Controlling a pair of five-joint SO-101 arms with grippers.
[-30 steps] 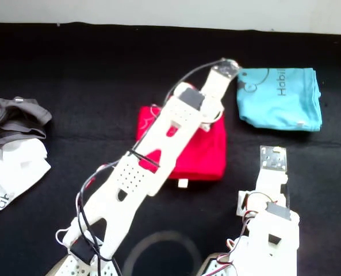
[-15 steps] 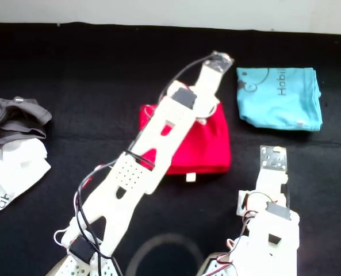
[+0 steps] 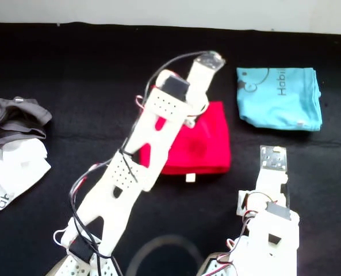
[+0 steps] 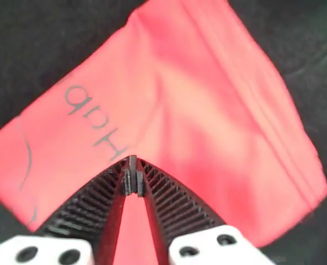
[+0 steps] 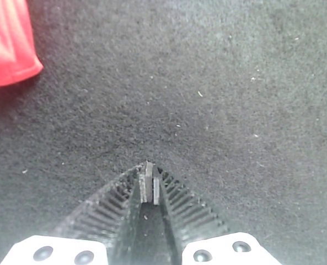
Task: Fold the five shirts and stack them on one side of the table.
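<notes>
Shirts: red shirt [image 3: 207,144] and blue shirt [image 3: 279,98] look folded but unstacked, grey shirt [image 3: 15,118] and white shirt [image 3: 12,167] lie crumpled, my left hand [image 4: 131,176] and right hand [image 5: 148,185] both pinched together, empty.

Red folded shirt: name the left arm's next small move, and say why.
Probably keep the left gripper shut and draw it back toward me over the left part of the red folded shirt: the jaws are shut over the fabric, and the folded turquoise shirt lies apart from it, so stacking is not yet done.

A black felt-covered table [image 3: 66,63] (flecked with lint) meets a pale wall [image 3: 158,10] at its far edge.
</notes>
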